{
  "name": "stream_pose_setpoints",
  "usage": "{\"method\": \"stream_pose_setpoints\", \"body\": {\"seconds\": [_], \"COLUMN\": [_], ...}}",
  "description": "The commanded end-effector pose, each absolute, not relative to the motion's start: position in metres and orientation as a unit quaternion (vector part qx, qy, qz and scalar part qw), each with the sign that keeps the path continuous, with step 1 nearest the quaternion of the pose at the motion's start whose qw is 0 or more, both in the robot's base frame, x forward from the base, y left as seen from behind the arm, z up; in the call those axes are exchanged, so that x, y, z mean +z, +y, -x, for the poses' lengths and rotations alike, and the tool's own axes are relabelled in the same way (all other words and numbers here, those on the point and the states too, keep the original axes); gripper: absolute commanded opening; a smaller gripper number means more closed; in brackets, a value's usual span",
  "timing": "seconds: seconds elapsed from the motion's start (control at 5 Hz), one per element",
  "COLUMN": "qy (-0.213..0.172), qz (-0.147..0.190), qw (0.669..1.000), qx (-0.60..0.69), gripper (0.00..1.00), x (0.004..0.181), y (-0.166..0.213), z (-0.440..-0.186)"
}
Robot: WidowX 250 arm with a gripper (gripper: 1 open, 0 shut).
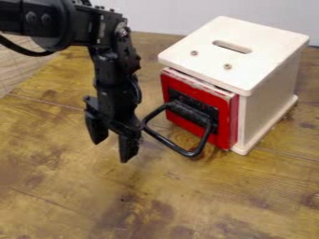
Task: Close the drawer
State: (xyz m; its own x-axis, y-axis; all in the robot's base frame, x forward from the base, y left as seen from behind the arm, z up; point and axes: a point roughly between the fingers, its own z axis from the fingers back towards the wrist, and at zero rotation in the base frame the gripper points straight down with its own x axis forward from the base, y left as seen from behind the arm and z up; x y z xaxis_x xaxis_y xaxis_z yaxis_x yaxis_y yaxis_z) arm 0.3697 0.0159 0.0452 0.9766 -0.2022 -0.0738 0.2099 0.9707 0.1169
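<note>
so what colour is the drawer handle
Black, a loop handle on the red drawer; clearest in the camera view.

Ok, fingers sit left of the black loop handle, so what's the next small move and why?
Probably nudge the gripper right against the black rounded loop handle. The glossy red drawer seems to protrude slightly from the cream wooden box, and the open fingers hang just left of the handle.

no readable text, labels or numbers (nothing printed anywhere)
</note>
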Motion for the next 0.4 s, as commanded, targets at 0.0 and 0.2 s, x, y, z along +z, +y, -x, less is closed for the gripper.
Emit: {"method": "stream_pose_setpoints", "body": {"seconds": [0.0,0.2], "qy": [-0.009,-0.012], "qz": [-0.060,-0.053], "qw": [0.995,0.996], "qx": [-0.081,-0.072], "gripper": [1.00,1.00], "x": [0.0690,0.0686], "y": [0.0270,0.0285], "z": [-0.3746,-0.3736]}}
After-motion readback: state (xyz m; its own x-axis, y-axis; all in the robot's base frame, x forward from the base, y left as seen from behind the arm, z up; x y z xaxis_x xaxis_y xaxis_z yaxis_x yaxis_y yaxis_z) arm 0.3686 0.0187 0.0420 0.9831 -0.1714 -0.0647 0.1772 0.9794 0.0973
